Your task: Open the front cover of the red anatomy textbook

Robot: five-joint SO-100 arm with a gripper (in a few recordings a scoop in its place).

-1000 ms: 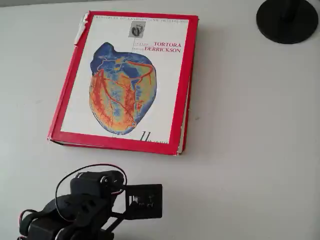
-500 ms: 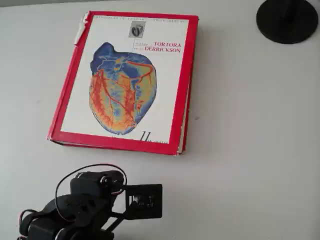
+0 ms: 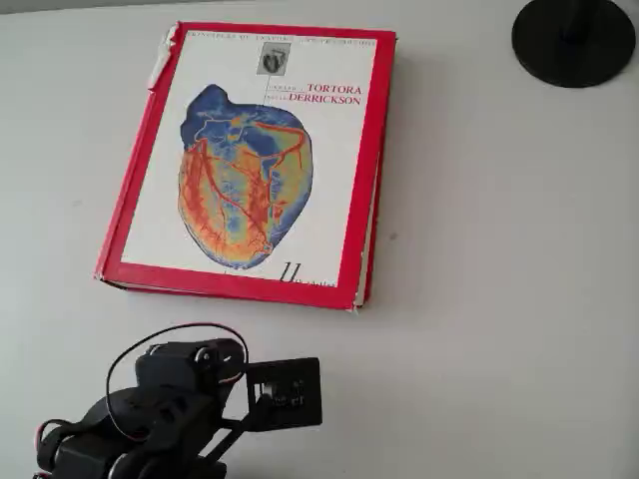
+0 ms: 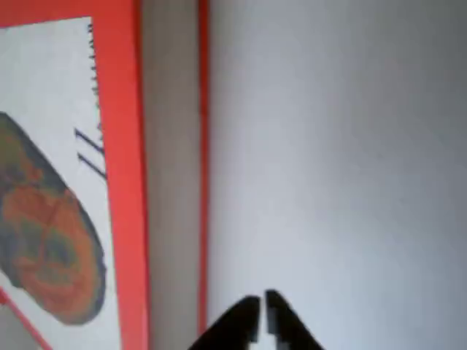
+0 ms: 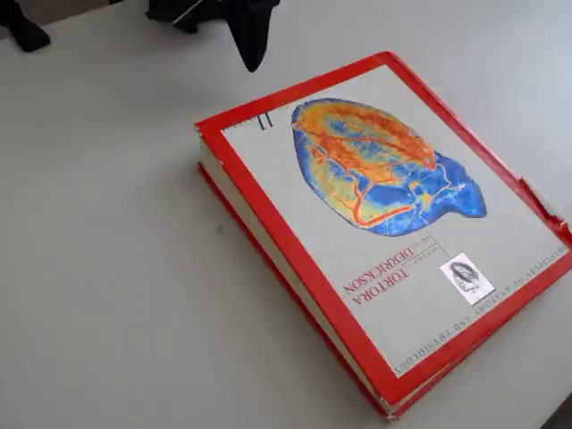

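Since the earlier overhead frames the arm (image 3: 165,404) has shifted slightly toward the book, while the book lies unmoved. One red anatomy textbook (image 3: 250,165) rests flat and closed on the table (image 3: 499,299), toward the far-left part of the overhead view; its front cover (image 3: 240,170) is face up, flush on the page block. One gripper (image 4: 261,317) hangs above bare table just beside the book's bottom edge, apart from it; the fingers (image 4: 244,321) stand nearly together with only a thin slit between the tips, holding nothing. One black round base (image 3: 574,40) sits at the far-right corner, well apart. Likely hazards, as judgement: tips so close may skate over the cover's lip instead of catching under it; a push against the fore-edge could slide the whole book toward the left edge; catching pages along with the board would open the wrong leaf.
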